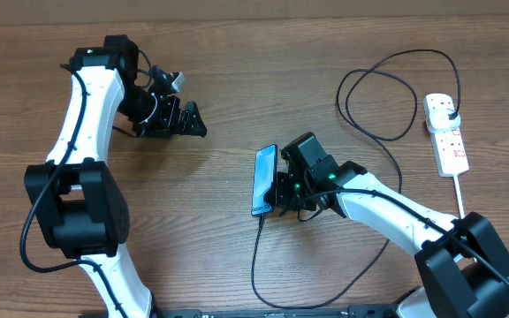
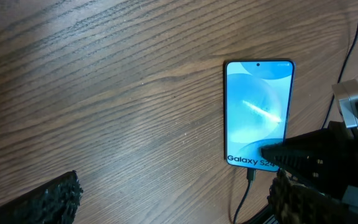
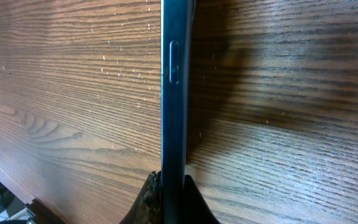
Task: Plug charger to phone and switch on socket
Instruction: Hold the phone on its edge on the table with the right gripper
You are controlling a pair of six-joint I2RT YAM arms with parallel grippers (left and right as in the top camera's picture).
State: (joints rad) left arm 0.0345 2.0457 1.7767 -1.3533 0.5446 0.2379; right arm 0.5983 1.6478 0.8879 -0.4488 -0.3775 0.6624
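Observation:
The phone (image 1: 264, 179) stands on its long edge, my right gripper (image 1: 278, 191) shut on its lower end. In the right wrist view the phone's dark edge (image 3: 173, 93) runs straight up from between the fingers of that gripper (image 3: 173, 194). Its light blue screen (image 2: 257, 112) faces the left wrist camera. The charger's connector (image 2: 251, 177) sits in the phone's bottom port. The charger cable (image 1: 256, 265) loops along the front edge and round to its white plug (image 1: 450, 111) in the white socket (image 1: 450, 141). My left gripper (image 1: 186, 120) hangs open at the back left, well apart from the phone, with nothing in it (image 2: 173, 205).
The socket's thick white cord (image 1: 459, 190) runs toward the front right, past my right arm's base. The charger cable makes a wide loop (image 1: 378, 97) on the table behind the right arm.

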